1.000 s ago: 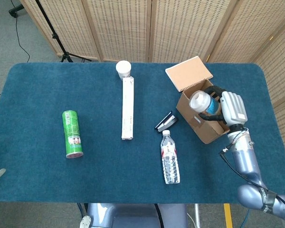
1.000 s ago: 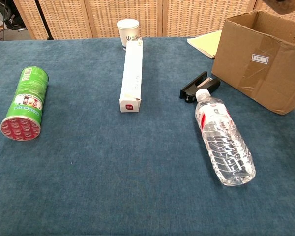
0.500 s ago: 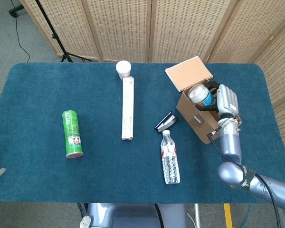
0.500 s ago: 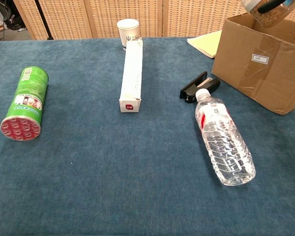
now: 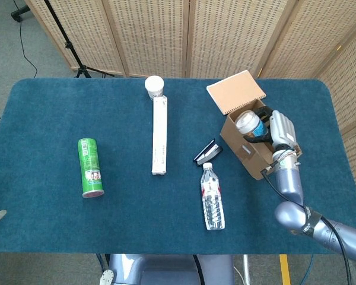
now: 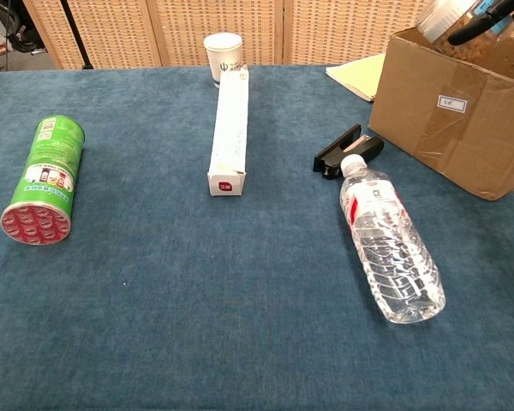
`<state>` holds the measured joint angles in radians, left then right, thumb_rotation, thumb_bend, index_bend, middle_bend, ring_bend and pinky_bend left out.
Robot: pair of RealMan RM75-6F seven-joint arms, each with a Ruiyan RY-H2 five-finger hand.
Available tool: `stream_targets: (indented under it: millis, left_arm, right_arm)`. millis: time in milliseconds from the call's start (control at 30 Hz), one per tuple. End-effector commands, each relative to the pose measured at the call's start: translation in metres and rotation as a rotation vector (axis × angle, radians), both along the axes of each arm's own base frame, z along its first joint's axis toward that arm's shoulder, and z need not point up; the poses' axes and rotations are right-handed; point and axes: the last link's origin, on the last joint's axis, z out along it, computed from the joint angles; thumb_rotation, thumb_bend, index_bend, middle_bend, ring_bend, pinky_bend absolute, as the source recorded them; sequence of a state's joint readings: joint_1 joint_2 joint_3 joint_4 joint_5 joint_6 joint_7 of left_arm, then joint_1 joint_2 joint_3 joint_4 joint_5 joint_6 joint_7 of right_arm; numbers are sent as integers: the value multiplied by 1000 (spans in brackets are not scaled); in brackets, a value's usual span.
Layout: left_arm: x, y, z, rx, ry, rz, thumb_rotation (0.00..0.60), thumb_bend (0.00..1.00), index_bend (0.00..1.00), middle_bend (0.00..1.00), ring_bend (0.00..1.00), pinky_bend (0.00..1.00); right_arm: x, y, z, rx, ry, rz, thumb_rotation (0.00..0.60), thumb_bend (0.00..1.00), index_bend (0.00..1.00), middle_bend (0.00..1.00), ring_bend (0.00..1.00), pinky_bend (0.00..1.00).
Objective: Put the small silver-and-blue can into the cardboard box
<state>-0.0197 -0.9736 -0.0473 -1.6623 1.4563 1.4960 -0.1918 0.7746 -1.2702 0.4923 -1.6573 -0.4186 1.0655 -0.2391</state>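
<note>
Big blue desk (image 5: pixel 59 208) has loads of free room on the left. Cardboard box (image 5: pixel 249 148) sits near its right edge, and the right hand (image 5: pixel 280 132) is letting go of the small silver-and-blue can (image 5: pixel 249 123), tilted over the box's open top.

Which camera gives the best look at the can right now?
The head view: it shows the can from above, tilted in the box opening, with the right hand letting go of it. The chest view catches only its top edge above the box rim, cut off by the frame.
</note>
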Motion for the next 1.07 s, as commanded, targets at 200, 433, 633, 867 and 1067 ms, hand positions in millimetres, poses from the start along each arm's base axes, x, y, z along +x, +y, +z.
stream_targets:
  millis: [200, 433, 633, 867, 1067]
  left_arm:
    - [0, 1, 0, -1, 1, 1, 600, 0, 0, 0, 0, 0]
    - [0, -1, 1, 4, -5, 0, 600, 0, 0, 0, 0, 0]
    - [0, 0, -1, 0, 10, -3, 600, 0, 0, 0, 0, 0]
    - [0, 5, -8, -8, 24, -16, 600, 0, 0, 0, 0, 0]
    - [-1, 10, -13, -12, 38, -22, 600, 0, 0, 0, 0, 0]
  right_arm:
    - [7, 4, 12, -22, 6, 34, 600, 0, 92, 0, 0, 116]
    - [12, 9, 27, -54, -1, 61, 600, 0, 83, 0, 0, 114]
    - [-13, 65, 44, -88, 246, 290, 600, 0, 83, 0, 0, 111]
    - [-77, 138, 33, -37, 432, 470, 600, 0, 83, 0, 0, 30]
    - [-121, 190, 21, -72, 544, 542, 600, 0, 83, 0, 0, 22]
